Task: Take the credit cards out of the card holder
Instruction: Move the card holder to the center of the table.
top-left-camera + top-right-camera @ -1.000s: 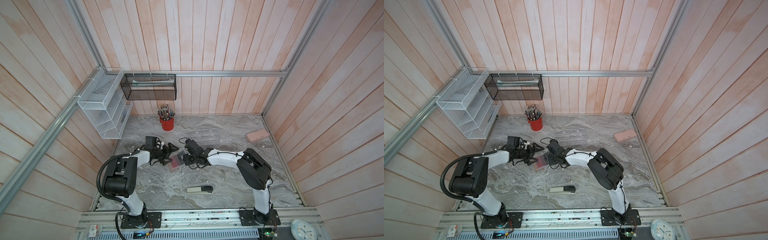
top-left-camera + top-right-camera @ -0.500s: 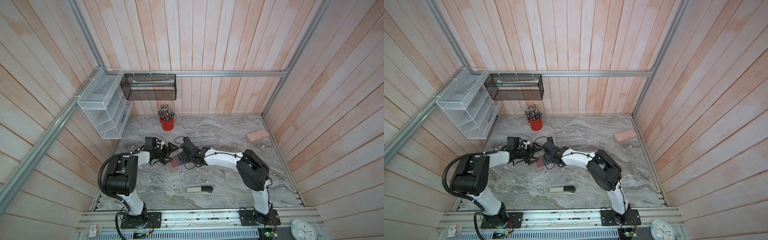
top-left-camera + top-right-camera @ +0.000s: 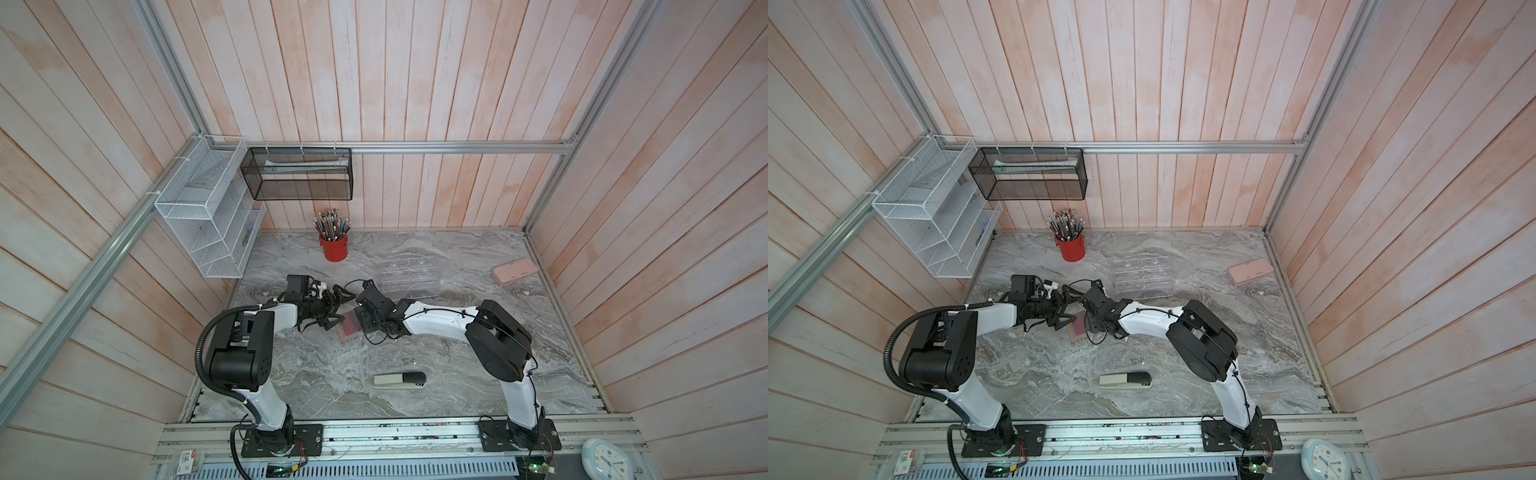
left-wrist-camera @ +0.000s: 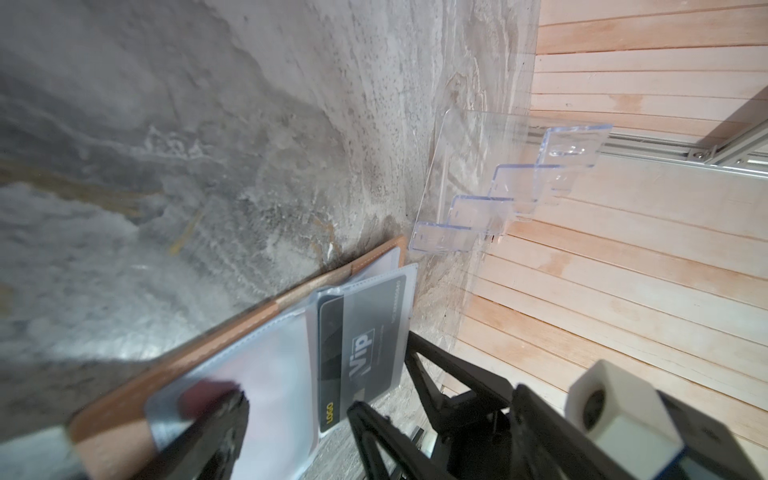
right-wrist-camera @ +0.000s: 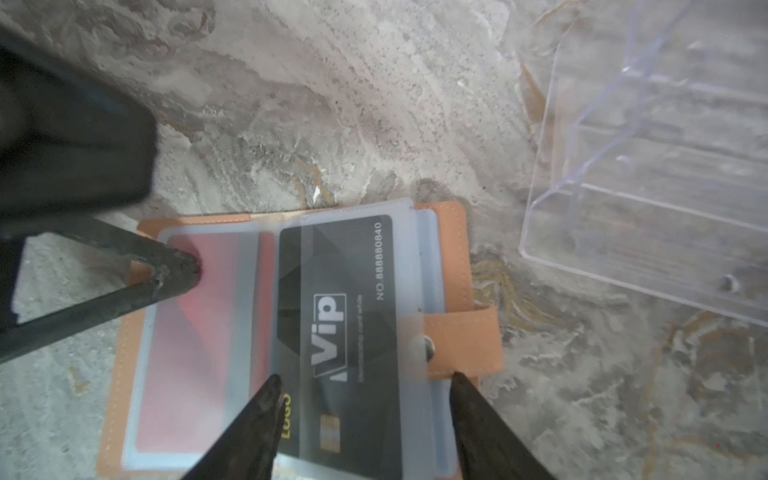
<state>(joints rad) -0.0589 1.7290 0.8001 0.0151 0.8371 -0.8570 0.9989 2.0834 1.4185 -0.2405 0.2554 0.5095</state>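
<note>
A: Where is the small tan leather-look folding card holder (image 5: 455, 249) found?

B: It is laid open and flat on the grey marble-patterned desk (image 3: 457, 374), near the clear stepped acrylic rack (image 5: 644, 187), on the side of the rack toward the left arm. Its snap tab is turned toward the rack.

A: And the cards?

B: The flat black plastic card (image 5: 336, 291) with "VIP" lettering is lodged in the bluish clear sleeve nearer the rack. The flat red plastic card (image 5: 199, 353) is lodged in the sleeve farther from it. A third card cannot be made out.

A: How are the claws set?

B: The left claw (image 3: 337, 309) is spread wide and nothing is grasped. One of its fingertips (image 5: 178, 266) is pressed on the red card's sleeve, so the holder seems to be pinned down. The right claw (image 5: 363, 376) is released too, its jaws set apart astride the black card's page, with nothing gripped.

A: Which step is judged to be in hand?

B: The first extraction is being prepared, it is judged; no card is out yet.

A: What is called for next?

B: The sleeve's open edge must be found, and the black card alone is to be pinched, not the plastic. A pull along the sleeve is needed with the holder pinned; otherwise the whole holder may be dragged across the desk.
</note>
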